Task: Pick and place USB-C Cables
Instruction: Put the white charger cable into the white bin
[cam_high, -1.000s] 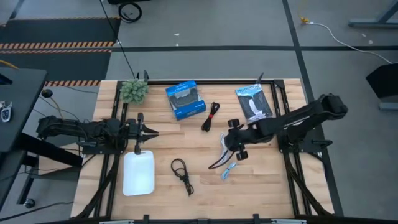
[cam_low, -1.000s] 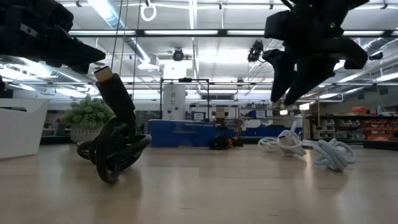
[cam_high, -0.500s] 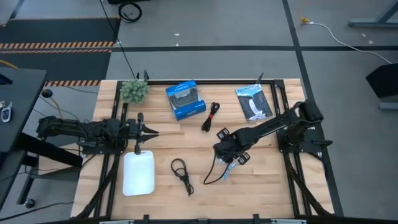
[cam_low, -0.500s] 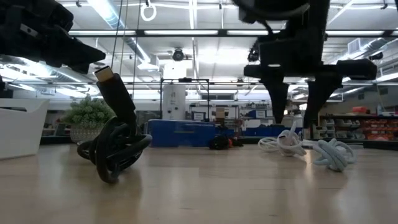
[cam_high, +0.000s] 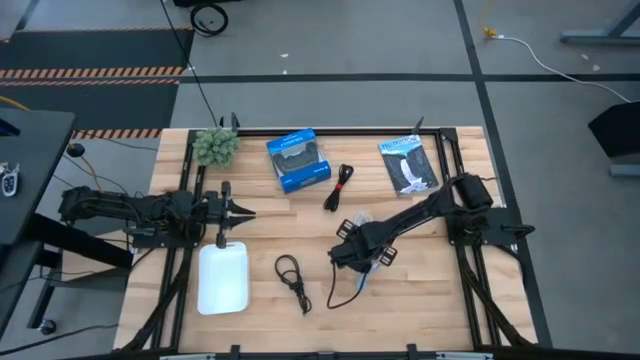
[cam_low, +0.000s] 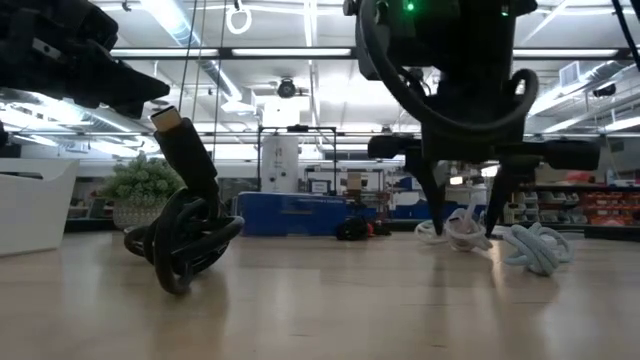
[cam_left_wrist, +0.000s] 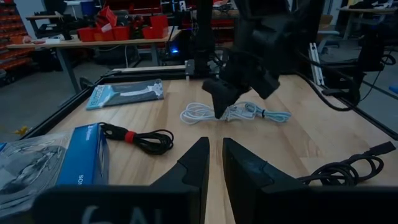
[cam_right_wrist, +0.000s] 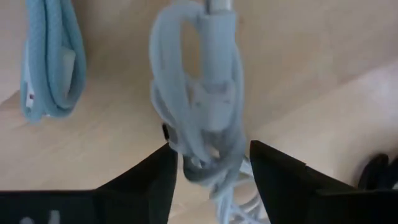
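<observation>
My right gripper (cam_high: 353, 250) is open and points down over the white cable (cam_right_wrist: 205, 93) at the table's middle right. Its fingers stand on either side of the bundle, low over the table (cam_low: 465, 215). The pale blue cable (cam_right_wrist: 50, 68) lies right beside it on the wood. The black cable with a red tie (cam_high: 340, 187) lies farther back. Toward the near edge, the black loop cable (cam_high: 292, 277) rests on its coils with one plug sticking up (cam_low: 168, 120). My left gripper (cam_high: 238, 212) is slightly open and waits above the table's left side.
A white tray (cam_high: 222, 278) sits near the left gripper. Along the far edge are a small green plant (cam_high: 215, 146), a blue box (cam_high: 298, 160) and a flat black-and-white packet (cam_high: 408, 165). Bare wood lies between the black loop and the tray.
My right gripper has moved toward the table's left and near edges and come down. It was beside and above the white cable. Now its open fingers reach down around that cable. The cables have stayed where they were.
</observation>
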